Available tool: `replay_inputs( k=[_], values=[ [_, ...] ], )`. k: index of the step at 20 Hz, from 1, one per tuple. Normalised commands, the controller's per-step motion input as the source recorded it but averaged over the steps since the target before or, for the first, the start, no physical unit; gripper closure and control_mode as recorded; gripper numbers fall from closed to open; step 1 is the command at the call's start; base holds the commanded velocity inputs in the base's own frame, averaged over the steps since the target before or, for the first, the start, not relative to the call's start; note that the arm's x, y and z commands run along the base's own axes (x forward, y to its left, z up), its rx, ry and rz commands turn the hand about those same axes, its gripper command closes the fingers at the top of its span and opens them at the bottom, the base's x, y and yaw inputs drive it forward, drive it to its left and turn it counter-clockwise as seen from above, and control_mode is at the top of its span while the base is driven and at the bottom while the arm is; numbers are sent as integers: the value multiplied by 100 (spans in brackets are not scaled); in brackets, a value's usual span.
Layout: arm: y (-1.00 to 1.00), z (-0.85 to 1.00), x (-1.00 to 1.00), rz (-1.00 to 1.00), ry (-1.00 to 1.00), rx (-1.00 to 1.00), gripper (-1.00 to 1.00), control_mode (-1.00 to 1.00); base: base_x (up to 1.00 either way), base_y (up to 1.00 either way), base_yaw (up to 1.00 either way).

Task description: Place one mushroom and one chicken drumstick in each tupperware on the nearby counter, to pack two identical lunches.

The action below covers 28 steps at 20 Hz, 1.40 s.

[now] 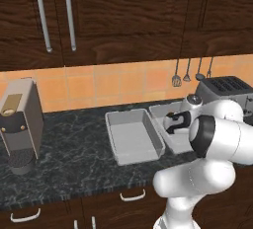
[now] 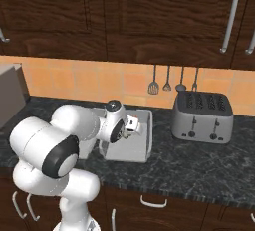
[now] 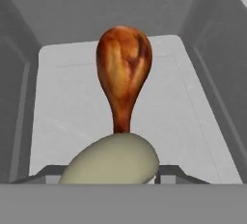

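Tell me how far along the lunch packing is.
Done: a reddish-brown chicken drumstick lies in the grey plastic tub under the arm. In hand: the tool appears closed on a beige mushroom, above that same tub. Left: release it there, then fill the other grey tub on the black marbled counter; its floor looks bare.

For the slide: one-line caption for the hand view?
Hand view: beige mushroom between the fingertips, drumstick lying beyond it on the grey tupperware floor.

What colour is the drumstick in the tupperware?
Glossy reddish-brown drumstick, mottled orange; the hand view shows it best.
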Motion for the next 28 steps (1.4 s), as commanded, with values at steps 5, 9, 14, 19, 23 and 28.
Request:
replay_inputs(
  k=[5, 9, 14, 19, 23, 28],
  values=[
    [0, -4, 3, 0, 0, 0, -100, -100, 0, 0, 0],
    [0, 16, -47, 0, -10, 0, -100, -100, 0, 0, 0],
    [0, 58, -94, 0, -29, 0, -100, -100, 0, 0, 0],
    [1, 58, -100, 0, -23, -3, -100, -100, 0, 0, 0],
    [17, 82, -95, 0, -7, -16, -100, -100, 0, 0, 0],
    [41, 78, -88, 1, 0, -23, -100, -100, 0, 0, 0]
  ],
)
